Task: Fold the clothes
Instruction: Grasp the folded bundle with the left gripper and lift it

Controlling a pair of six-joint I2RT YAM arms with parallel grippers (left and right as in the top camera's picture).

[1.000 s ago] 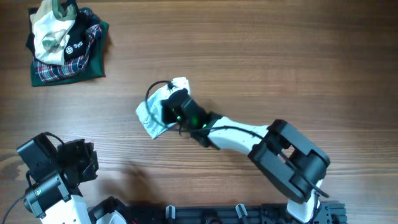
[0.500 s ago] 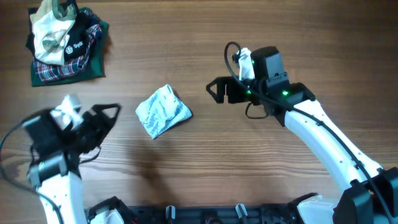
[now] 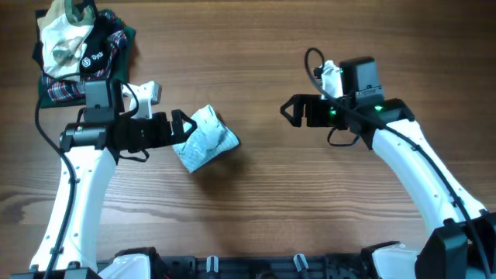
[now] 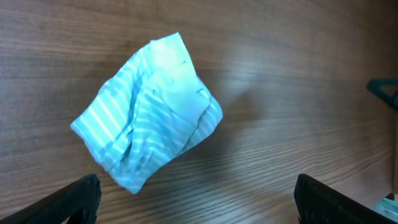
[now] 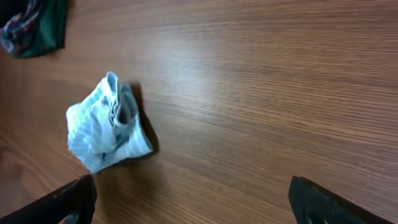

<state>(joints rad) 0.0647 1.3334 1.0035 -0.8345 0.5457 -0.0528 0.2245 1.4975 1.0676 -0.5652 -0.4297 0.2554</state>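
The clothes (image 3: 206, 138) are a small, crumpled pale blue-and-white checked garment lying loose on the wooden table, left of centre. The same bundle shows in the left wrist view (image 4: 149, 134) and the right wrist view (image 5: 107, 124). My left gripper (image 3: 184, 128) is open at the garment's left edge, its jaws wide apart with nothing between them (image 4: 199, 202). Well to the right of the garment, my right gripper (image 3: 289, 111) is open and faces it across bare wood, holding nothing (image 5: 193, 202).
A pile of other clothes (image 3: 81, 54) sits in the far left corner: dark green-and-red plaid cloth (image 5: 34, 25), a black garment with a white logo, and a cream piece on top. The left arm's wrist is just below that pile.
The right gripper let go of the garment and drew back to the right, open. The left arm swung up from the near left corner to the garment's left edge and opened.
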